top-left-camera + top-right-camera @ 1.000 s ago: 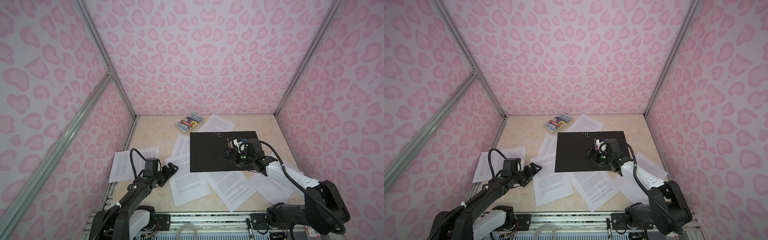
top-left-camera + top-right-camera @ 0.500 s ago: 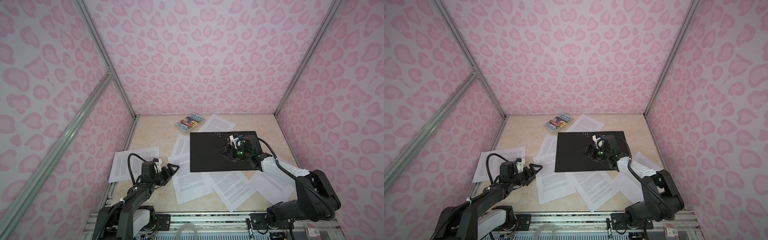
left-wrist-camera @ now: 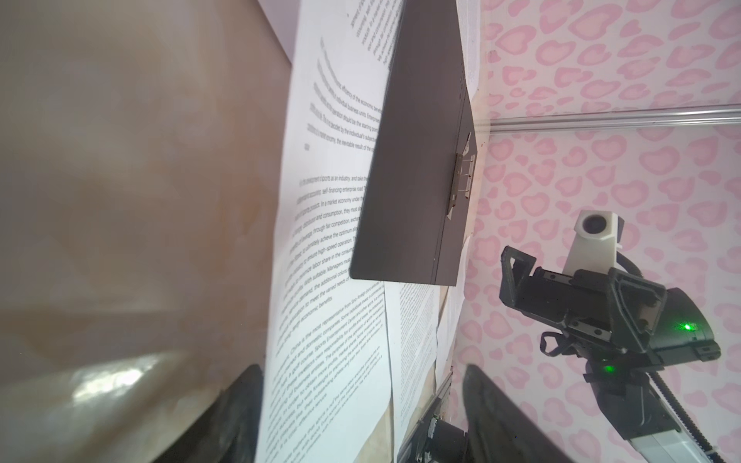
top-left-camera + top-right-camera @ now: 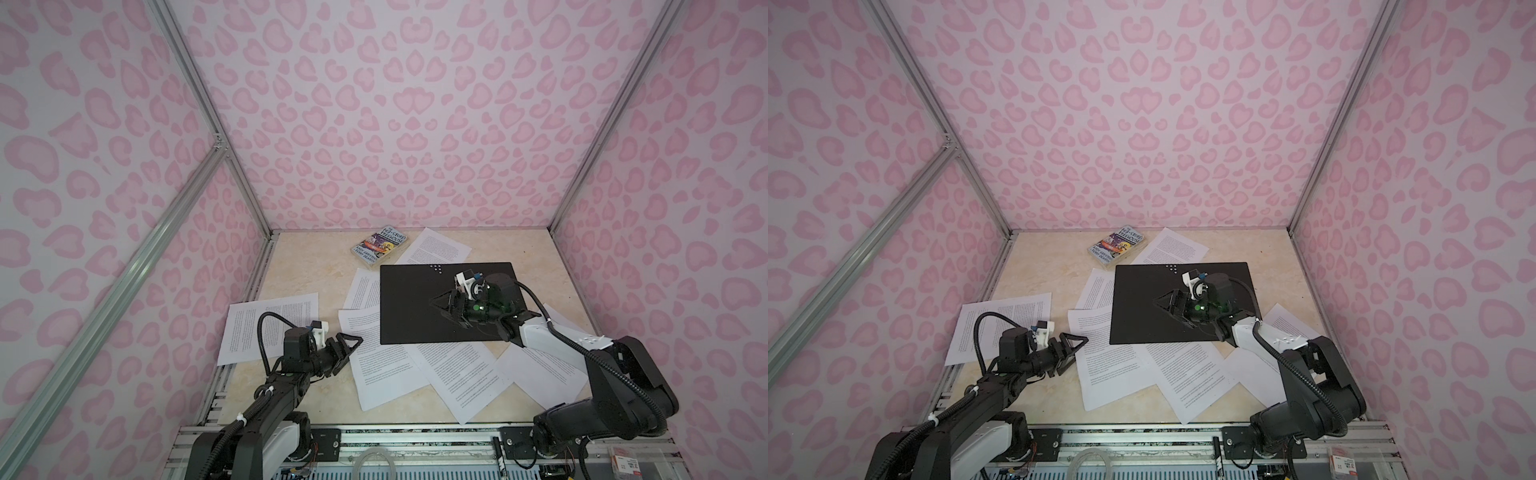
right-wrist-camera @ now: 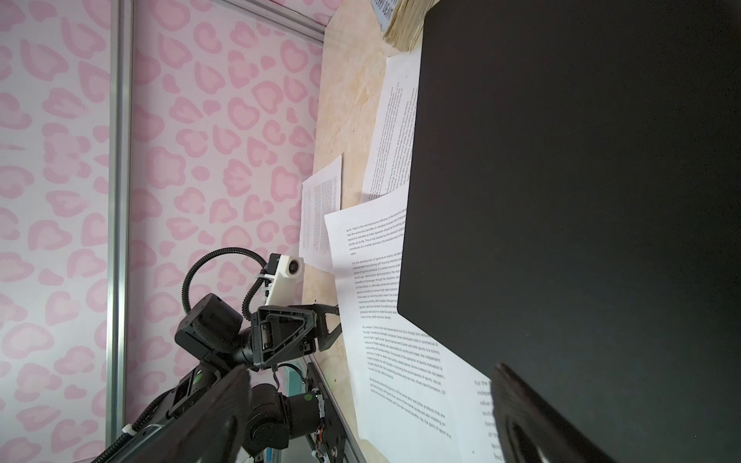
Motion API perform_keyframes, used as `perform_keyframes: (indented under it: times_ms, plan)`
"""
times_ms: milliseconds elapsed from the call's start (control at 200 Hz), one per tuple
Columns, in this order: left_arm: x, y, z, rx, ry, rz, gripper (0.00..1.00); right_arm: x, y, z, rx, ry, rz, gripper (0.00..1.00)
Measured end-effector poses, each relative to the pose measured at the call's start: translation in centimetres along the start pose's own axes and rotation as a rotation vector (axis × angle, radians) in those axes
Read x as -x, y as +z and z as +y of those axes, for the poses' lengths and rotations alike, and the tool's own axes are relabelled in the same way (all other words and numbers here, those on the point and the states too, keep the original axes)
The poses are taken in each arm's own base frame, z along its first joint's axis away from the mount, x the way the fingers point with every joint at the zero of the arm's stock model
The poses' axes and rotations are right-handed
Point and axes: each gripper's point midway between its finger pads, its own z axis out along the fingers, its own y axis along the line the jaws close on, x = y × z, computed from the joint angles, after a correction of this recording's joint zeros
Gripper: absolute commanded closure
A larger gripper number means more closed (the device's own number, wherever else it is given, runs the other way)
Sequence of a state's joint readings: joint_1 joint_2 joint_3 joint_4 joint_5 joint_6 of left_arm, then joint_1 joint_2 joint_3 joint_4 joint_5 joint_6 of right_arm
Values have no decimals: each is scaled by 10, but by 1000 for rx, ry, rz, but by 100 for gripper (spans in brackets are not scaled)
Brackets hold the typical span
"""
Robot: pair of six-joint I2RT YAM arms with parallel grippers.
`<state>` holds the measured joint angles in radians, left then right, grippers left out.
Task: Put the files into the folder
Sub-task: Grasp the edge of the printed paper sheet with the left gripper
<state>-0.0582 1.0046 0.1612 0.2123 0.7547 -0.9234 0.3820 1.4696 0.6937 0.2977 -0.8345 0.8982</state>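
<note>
Files [image 4: 386,365], loose white printed paper sheets, scattered 9 to 4 o'clock; none visibly in thin black rectangular folder [image 4: 411,307], 1 o'clock. Left gripper [image 4: 351,351] spread at sheet edge; right gripper [image 4: 442,309] spread, empty, above folder.

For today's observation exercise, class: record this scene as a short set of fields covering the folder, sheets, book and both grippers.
Folder: black face up, flat, overlapping several sheets
Sheets: loose, scattered around and under it
Book: far side, beside a sheet
Left gripper: open, at a sheet's edge
Right gripper: open, over the folder
</note>
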Motion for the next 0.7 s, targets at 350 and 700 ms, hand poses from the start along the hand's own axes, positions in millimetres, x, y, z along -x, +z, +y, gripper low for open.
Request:
perform_keyframes:
  times_ms: [350,700]
  plan:
    - [-6,11,13,88,2,38,42,-4,4,4,12,9,10,7]
    - [-1,25,17,156,-15,87,76,3,4,11,12,-13,5,7]
